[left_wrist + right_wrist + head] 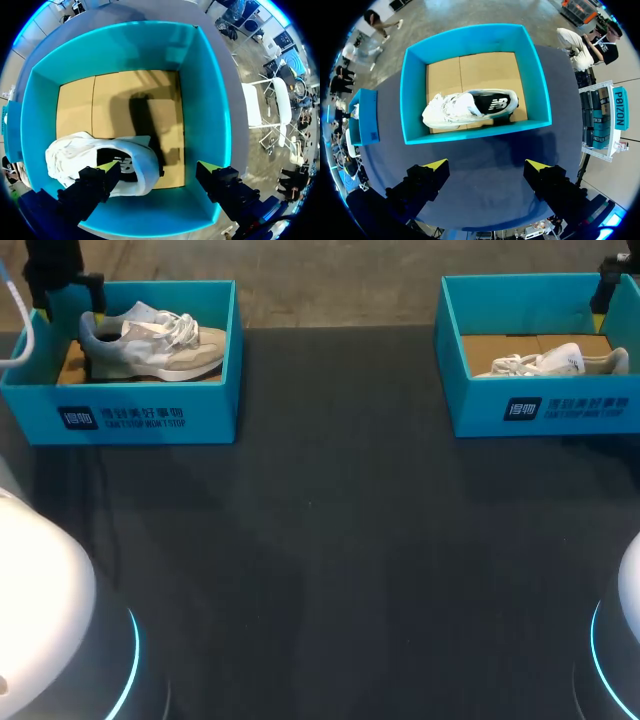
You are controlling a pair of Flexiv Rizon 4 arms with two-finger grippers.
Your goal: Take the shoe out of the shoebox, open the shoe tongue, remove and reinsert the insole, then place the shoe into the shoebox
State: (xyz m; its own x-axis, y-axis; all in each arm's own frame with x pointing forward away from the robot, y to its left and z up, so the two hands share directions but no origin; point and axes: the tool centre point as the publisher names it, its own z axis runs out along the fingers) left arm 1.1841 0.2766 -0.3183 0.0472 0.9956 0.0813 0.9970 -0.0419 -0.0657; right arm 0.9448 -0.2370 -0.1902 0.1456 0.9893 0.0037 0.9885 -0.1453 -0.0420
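Note:
Two teal shoeboxes stand at the table's far side. The left shoebox (pixel 130 415) holds a grey-and-white shoe (pixel 150 338) standing upright. My left arm (pixel 58 282) hangs over that box's far left corner. From the left wrist, my left gripper (pixel 159 170) is open above the box (pixel 202 100), one finger over the shoe's heel (pixel 125 165). The right shoebox (pixel 545 405) holds a white shoe (pixel 555 362). My right gripper (pixel 487 166) is open over the dark table, short of that box (pixel 470 132) and its shoe (pixel 467 107).
Dark table surface (pixel 340 560) stretches between and in front of the boxes. My two white robot bases (pixel 40 620) (pixel 625 640) stand at the near corners. Each box floor is bare cardboard (pixel 125 100) beside its shoe.

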